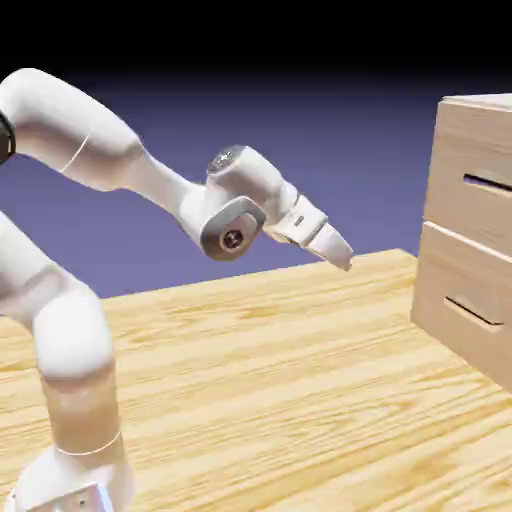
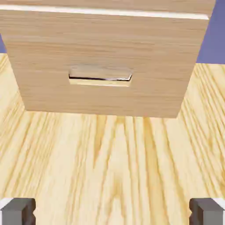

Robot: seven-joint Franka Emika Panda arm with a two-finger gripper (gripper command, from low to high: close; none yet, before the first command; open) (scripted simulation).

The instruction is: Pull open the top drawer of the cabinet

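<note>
So the arm is reaching across from the exterior view's left, with its elbow up high and the hand end angled down toward the exterior view's right. The jaws are wide open with nothing between them. In the hand view the two grey tips sit way out in the bottom corners, and all you get between them is the pale, streaky wood of the bench.

The cabinet is over at the exterior view's right, sitting on the bench and partly cut off by the picture's edge. It's a light tan wooden box with two drawer fronts stacked up. The top drawer is the upper one, and it looks closed, with its thin handle running across a dark slot. The bottom drawer sits right under it and looks shut too, with the same kind of handle.

The hand is well apart from the cabinet, with bench showing in the gap, and the tips hang above the bench, touching neither drawer. They're lower than the top drawer's handle in the exterior view. From the hand camera you mostly see the bottom drawer's front, and just a strip of the top drawer along the upper edge, so its handle is out of that shot.
</note>
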